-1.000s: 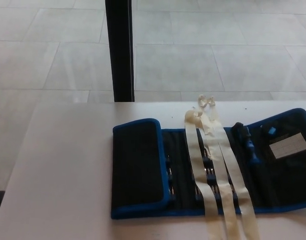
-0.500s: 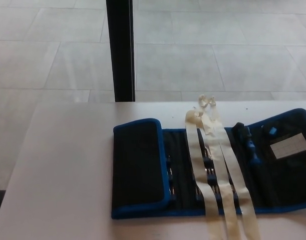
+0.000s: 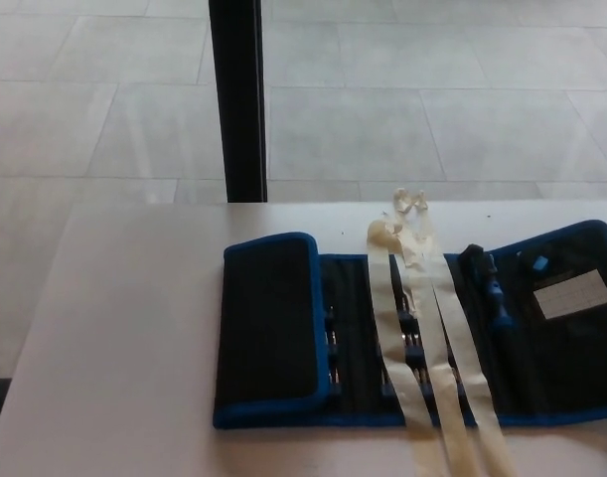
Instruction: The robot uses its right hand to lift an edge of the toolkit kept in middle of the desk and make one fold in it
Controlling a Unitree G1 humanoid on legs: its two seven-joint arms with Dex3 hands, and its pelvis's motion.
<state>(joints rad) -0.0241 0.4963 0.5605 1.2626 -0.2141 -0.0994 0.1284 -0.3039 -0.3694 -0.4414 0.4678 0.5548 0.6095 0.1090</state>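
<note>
We saw the pale, smooth desk (image 3: 134, 348) bare on its left side, with neither of our hands in view, so we could not tell whether their fingers were released, clenched or grasping anything. Near the middle of the desk lay the black fabric toolkit with blue piping (image 3: 422, 338), stretched out toward the right edge of the picture. Its left flap (image 3: 268, 328) already lay folded over onto the pockets. Just right of that, strips of cream masking tape ran across the roll toward us, and further right a blue-handled tool (image 3: 497, 293) and a white label (image 3: 573, 294) sat in the open panel. We judged that one fold was in place, or that the right hand had not yet reached in; any further move called for bringing it to the raised right edge.
</note>
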